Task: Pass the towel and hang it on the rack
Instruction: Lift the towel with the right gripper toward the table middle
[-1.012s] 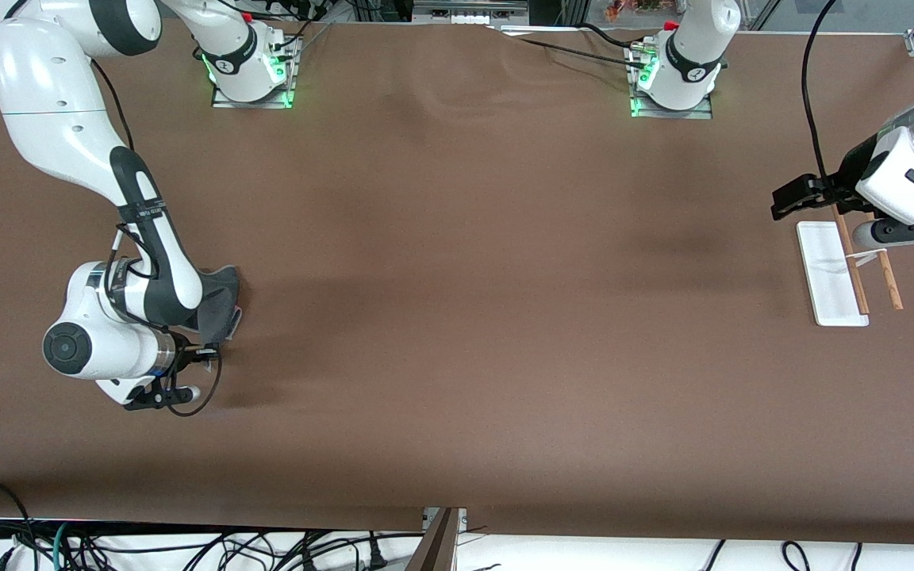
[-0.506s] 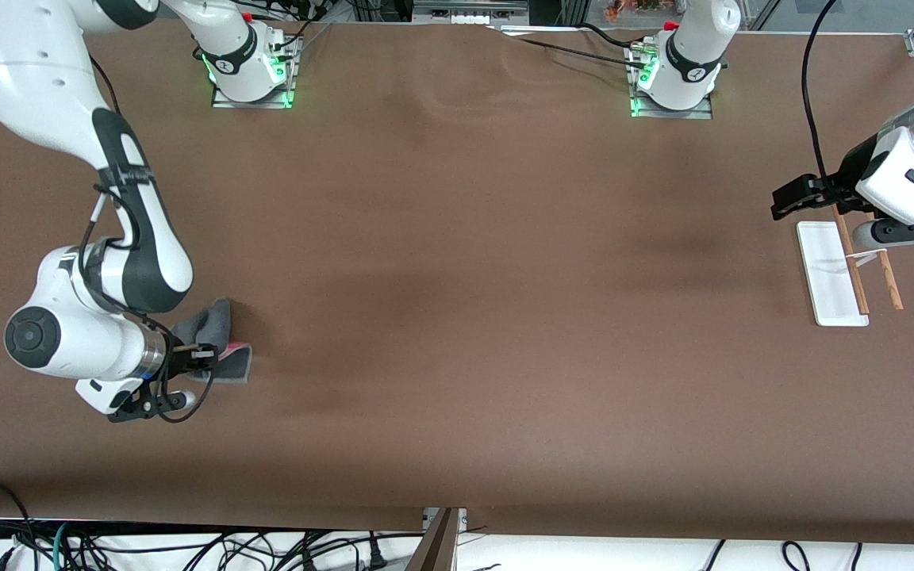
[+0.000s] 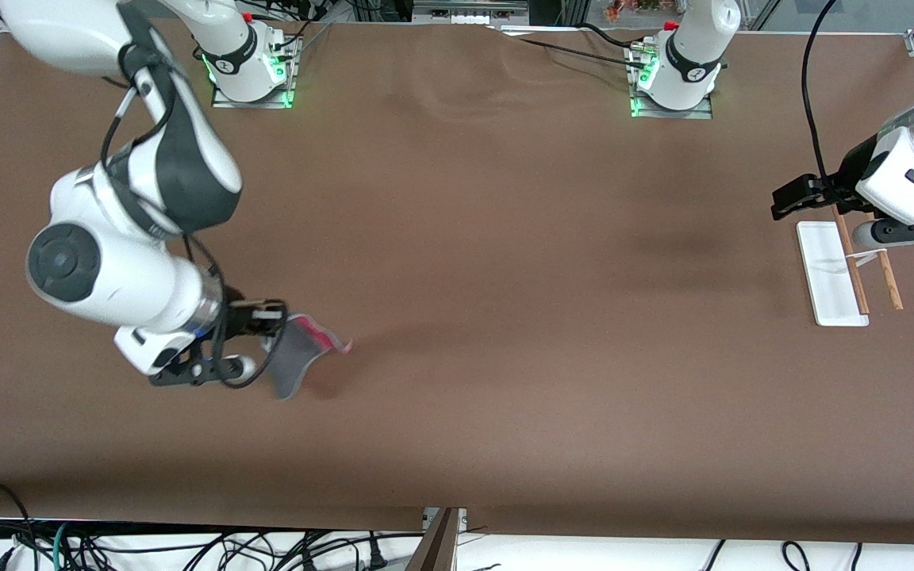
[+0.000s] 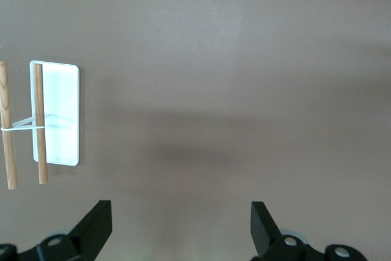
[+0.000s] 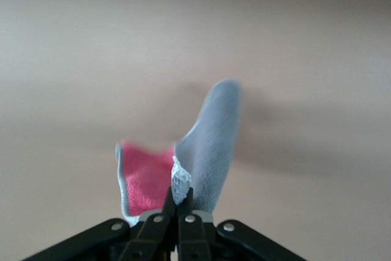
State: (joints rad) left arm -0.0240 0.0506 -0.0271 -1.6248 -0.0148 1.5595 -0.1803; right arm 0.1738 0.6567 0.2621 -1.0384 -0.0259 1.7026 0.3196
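Grey on one side and bright pink-red on the other, the small soft towel (image 3: pixel 300 358) dangles over the brown tabletop (image 3: pixel 489 262) at the right arm's end, pinched by its pale stitched edge in the right pincer (image 3: pixel 273 311), which is clamped tight. The left pincer (image 3: pixel 792 198) hangs wide open with nothing in it, just over the white-based rack with two wooden rods (image 3: pixel 831 274).

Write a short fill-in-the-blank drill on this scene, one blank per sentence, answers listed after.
1. The right gripper is shut on the ____.
2. The towel's grey side is backed by a bright ____ side.
3. The left gripper, near the rack, has its fingers ____.
4. The rack's base is ____ in colour.

Answers: towel; pink-red; open; white
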